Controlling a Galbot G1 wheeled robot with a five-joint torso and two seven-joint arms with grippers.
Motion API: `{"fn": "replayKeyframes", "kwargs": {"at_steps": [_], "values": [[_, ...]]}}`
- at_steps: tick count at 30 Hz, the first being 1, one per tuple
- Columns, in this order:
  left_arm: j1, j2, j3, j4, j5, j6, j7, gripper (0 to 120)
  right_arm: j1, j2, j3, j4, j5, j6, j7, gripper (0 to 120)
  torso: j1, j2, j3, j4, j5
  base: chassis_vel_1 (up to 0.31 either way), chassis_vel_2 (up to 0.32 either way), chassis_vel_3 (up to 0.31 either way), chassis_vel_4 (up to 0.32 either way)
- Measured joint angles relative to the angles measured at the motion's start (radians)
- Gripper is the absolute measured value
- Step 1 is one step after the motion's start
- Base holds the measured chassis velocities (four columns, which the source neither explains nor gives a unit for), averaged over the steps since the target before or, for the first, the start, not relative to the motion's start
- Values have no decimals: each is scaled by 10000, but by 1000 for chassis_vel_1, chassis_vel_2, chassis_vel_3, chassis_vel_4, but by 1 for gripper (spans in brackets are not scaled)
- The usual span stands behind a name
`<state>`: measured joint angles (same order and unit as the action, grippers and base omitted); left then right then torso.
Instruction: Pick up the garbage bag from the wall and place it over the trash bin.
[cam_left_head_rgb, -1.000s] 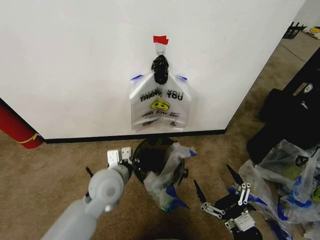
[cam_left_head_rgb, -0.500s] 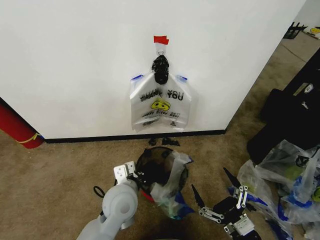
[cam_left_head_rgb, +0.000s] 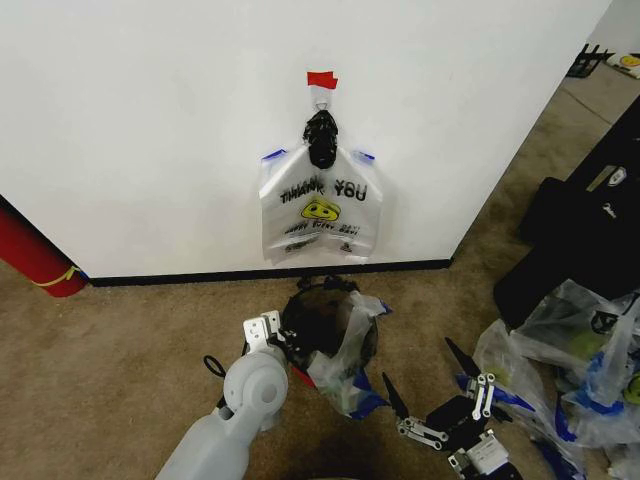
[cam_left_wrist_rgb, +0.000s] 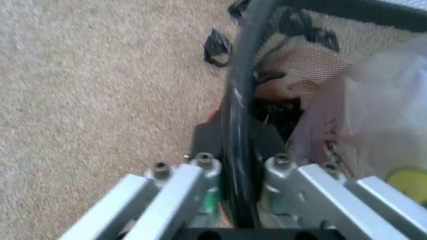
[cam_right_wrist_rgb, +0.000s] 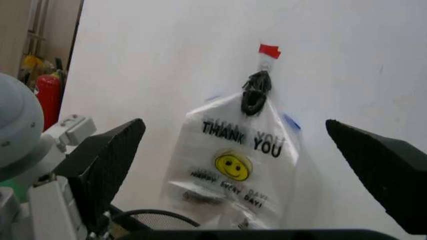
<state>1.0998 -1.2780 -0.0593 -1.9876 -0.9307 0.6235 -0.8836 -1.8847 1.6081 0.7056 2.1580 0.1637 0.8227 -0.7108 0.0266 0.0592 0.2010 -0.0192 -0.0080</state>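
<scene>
Our left gripper (cam_left_wrist_rgb: 241, 172) has its jaws clamped on the trash bin (cam_left_head_rgb: 325, 330) rim, centre foreground; right gripper (cam_left_head_rgb: 432, 408) waits, jaws apart. We should hold the bin steady beneath the garbage bag (cam_left_head_rgb: 321, 205) hanging on the far wall (cam_left_head_rgb: 150, 120).

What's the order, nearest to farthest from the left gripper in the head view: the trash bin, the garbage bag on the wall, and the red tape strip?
1. The trash bin: the left gripper straddles its near-left rim.
2. The garbage bag: hanging on the wall beyond the bin.
3. The red tape strip: on the wall above the bag.
</scene>
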Motion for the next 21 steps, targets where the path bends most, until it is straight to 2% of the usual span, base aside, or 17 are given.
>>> {"fn": "replayKeyframes", "kwargs": {"at_steps": [2, 6, 7, 11, 14, 15, 16, 18, 21], "values": [[19, 29, 0, -35, 56, -22, 35, 15, 0, 0, 0, -6, 0, 0, 1, 100, 0, 0, 0, 0, 0, 0, 0, 0, 0], [291, 455, 34, -645, 861, -339, 593, 33, -23, 0, -5, -44, 21, -1, -2, 100, 0, 0, 0, 0, 0, 0, 0, 0, 0], [291, 455, 34, -645, 861, -339, 593, 33, -23, 0, -5, -44, 21, -1, -2, 100, 0, 0, 0, 0, 0, 0, 0, 0, 0], [517, 951, 108, -1511, 1738, -698, 1352, 50, -30, 0, 12, -76, 81, -1, -6, 100, 0, 0, 0, 0, 0, 0, 0, 0, 0], [570, 1444, 308, -1937, 2908, -1758, 2812, 63, 0, 0, 37, -165, 115, -1, -3, 100, 0, 0, -1, 0, -1, 0, 0, 0, 0], [570, 1444, 308, -1937, 2908, -1758, 2812, 63, 0, 0, 37, -165, 115, -1, -3, 100, 0, 0, -1, 0, -1, 0, 0, 0, 0], [535, 1583, 374, -1944, 3198, -2071, 3228, 66, 17, 0, 40, -193, 115, -1, 6, 100, 0, 0, -1, 0, -1, 0, 0, 0, 0], [238, 2221, 711, -1900, 4123, -3083, 4807, 74, 98, 0, 30, -286, -18, -1, 284, 100, 0, 0, -1, -2, 0, 0, 0, 0, 0], [-232, 2873, 1240, -1885, 4254, -3693, 6323, 88, 171, 0, -26, -382, -731, -1, 1426, 100, 0, 0, 0, -1, 1, 0, 0, 0, 0]]}}
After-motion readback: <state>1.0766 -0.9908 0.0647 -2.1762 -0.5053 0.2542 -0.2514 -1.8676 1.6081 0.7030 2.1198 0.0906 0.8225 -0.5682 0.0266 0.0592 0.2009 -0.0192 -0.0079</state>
